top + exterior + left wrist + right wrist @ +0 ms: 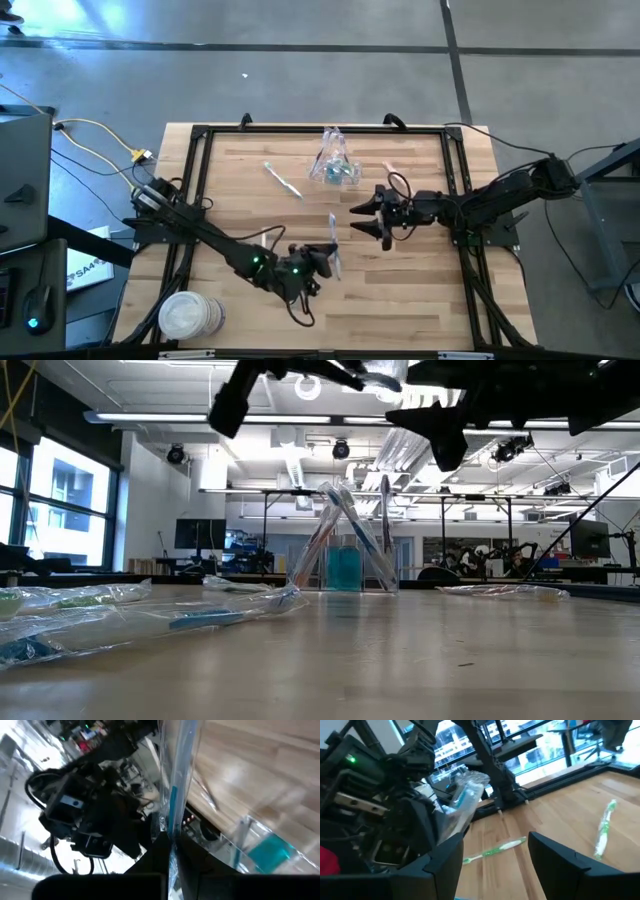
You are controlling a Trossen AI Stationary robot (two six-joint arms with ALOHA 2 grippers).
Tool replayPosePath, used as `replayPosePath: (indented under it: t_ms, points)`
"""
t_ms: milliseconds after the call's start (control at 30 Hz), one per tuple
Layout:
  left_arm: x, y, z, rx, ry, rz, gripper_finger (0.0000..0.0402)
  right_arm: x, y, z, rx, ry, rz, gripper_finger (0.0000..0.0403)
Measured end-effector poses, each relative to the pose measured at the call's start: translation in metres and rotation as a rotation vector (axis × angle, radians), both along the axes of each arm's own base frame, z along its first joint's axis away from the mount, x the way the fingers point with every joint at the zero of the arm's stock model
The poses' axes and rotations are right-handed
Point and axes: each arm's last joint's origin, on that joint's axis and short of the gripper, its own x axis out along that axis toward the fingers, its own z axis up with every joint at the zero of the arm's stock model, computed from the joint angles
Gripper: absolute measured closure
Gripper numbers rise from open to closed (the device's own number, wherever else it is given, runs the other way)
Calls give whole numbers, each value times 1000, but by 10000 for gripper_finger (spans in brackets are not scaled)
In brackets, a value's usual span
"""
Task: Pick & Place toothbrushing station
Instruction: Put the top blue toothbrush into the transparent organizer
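Step in hand: a slim blue toothbrush in a clear wrapper (333, 252) is held off the wooden table (420, 300); carrying to the cup is judged to be under way.
Left gripper (322, 262): placed near the table's front centre, its fingers clamped near the middle of the wrapped brush, as shown in the left wrist view (172, 827).
Right gripper (375, 219): held right of centre, just beside the carried brush, fingers apart and empty, pointing left toward the left gripper.
Small clear plastic cup (334, 164): stood near the far edge at centre, already holding several wrapped brushes that lean against each other, seen in the low view (343, 552).
Loose brushes: a white wrapped toothbrush (281, 180) is lain left of the cup; a pinkish one (392, 168) is lain right of it; green ones (494, 851) are seen on the boards in the right wrist view.
Stack of white round discs (186, 315): left at the near-left corner, well apart.
Next move: the brush is judged to need handing over or carrying far and lowering upright into the cup without tipping it.
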Motion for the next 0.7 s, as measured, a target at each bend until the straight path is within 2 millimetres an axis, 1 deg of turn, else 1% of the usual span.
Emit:
replayPosePath:
  t_ms: [133, 333, 500, 700]
  points:
    - [3, 2, 1, -19, 2, -51, 393, 1, 4, -2, -22, 2, -34, 179]
    - [6, 6, 2, -13, 6, -56, 393, 5, 7, -6, 3, -5, 17, 152]
    - [7, 8, 2, -14, 4, -50, 393, 8, 8, -5, 13, -50, 114, 153]
    - [7, 8, 2, -21, 10, -77, 393, 9, 8, -7, 14, -61, 114, 156]
